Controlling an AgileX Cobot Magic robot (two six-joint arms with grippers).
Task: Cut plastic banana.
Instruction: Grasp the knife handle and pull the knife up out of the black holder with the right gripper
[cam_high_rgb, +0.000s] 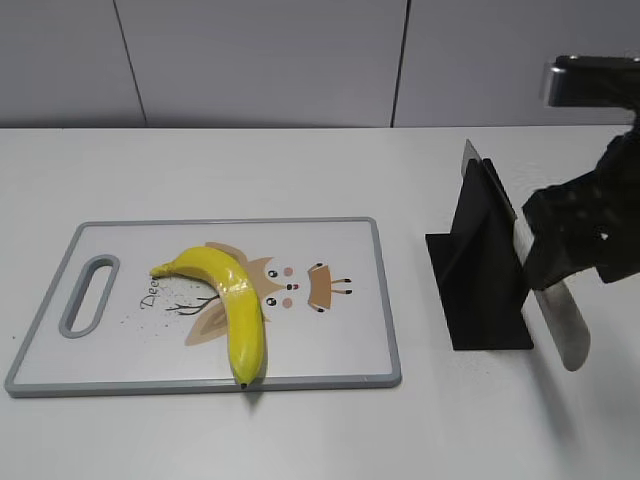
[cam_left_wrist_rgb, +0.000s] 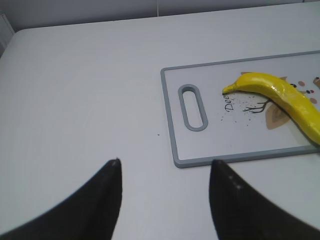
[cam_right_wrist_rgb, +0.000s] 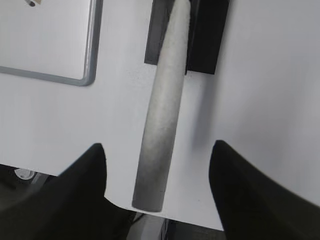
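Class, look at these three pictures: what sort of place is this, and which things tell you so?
Probably a robot test bench, not a real kitchen: a bare white table, a toy banana on a cutting board, and a knife by a black stand.

Bright, even light falls from above on the white table (cam_high_rgb: 300, 430), with soft shadows close under things. The plastic banana (cam_high_rgb: 235, 300) carries small glossy highlights (sharpest in the exterior view). Both wrist views blur their near, dark fingertips (cam_left_wrist_rgb: 107, 200).
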